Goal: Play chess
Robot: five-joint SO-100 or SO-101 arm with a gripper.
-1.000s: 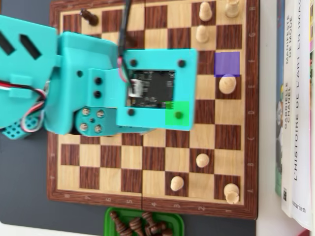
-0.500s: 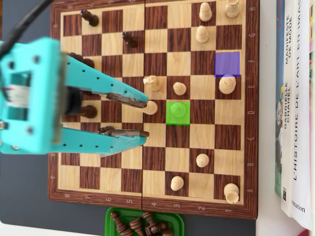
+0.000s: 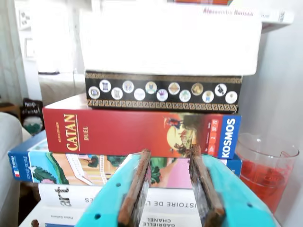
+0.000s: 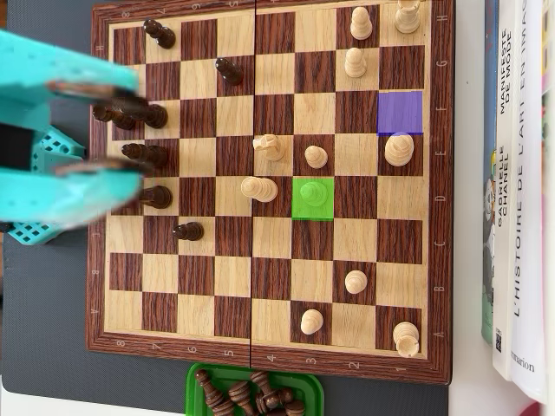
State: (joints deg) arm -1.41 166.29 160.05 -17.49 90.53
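Observation:
In the overhead view a wooden chessboard (image 4: 269, 354) lies on a dark mat. Dark pieces (image 4: 156, 115) stand on its left side and light pieces (image 4: 355, 62) on the right and in the middle. A light pawn stands on a square marked green (image 4: 313, 198). An empty square is marked purple (image 4: 400, 113). My teal gripper (image 4: 143, 134) hangs high over the board's left side, above the dark pieces, open and empty. In the wrist view the gripper (image 3: 169, 152) points level at a stack of boxes, and only books show between the jaws.
A green tray (image 4: 199, 378) with several dark pieces sits at the board's lower edge. Books (image 4: 520, 173) lie along the right edge. The wrist view shows a red Catan box (image 3: 118, 132) in a stack and a clear cup of red liquid (image 3: 265, 170).

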